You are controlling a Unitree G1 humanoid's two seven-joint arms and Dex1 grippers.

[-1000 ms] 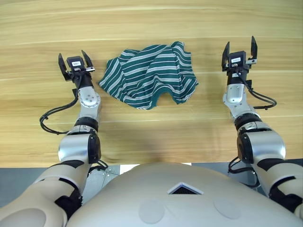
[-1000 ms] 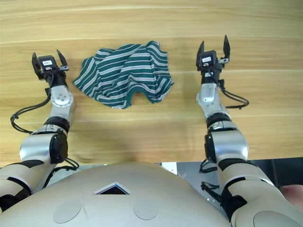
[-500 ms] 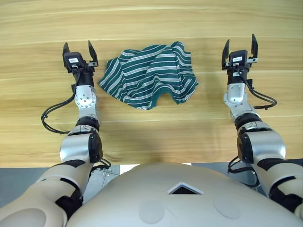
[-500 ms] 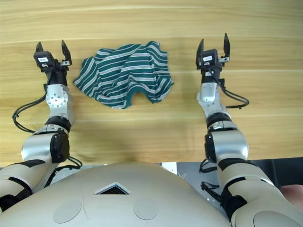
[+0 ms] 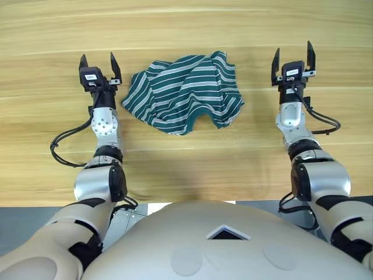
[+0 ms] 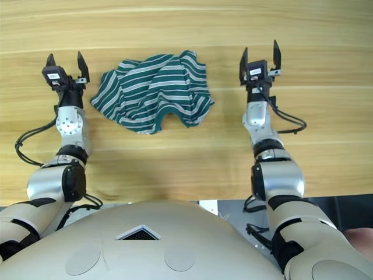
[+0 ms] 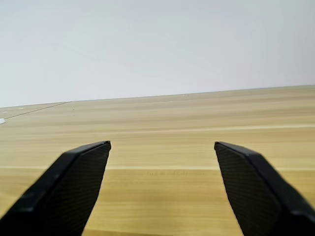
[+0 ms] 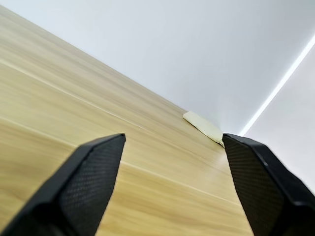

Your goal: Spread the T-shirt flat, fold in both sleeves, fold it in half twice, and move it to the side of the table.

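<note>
Between the two arms, near the middle of the wooden bench (image 5: 186, 169), the T-shirt (image 5: 183, 93) lies in a crumpled heap. It is dark green with thin white stripes, and its folds bunch up toward the far right corner. Its near hem curls under in a curved notch. No sleeve can be told apart from the body of the cloth.

On the shirt's left side, the left end effector (image 5: 97, 58) hovers just beside the fabric's edge without touching it. Its two black fingers (image 7: 74, 182) are spread wide and point away from the robot. On the other side, the right end effector (image 5: 292, 51) stands farther from the cloth, with a band of wood between them. Its fingers (image 8: 83, 182) are likewise spread apart and grip nothing.

A black cable (image 5: 64, 149) loops outward from the left forearm and rests on the bench. A similar cable (image 5: 323, 122) bulges out beside the right forearm. Neither cable reaches the shirt. From the right wrist camera, a small pale flat object (image 8: 203, 127) lies at the far edge of the bench, well apart from the cloth. A plain light wall (image 7: 157, 44) rises behind the bench.
</note>
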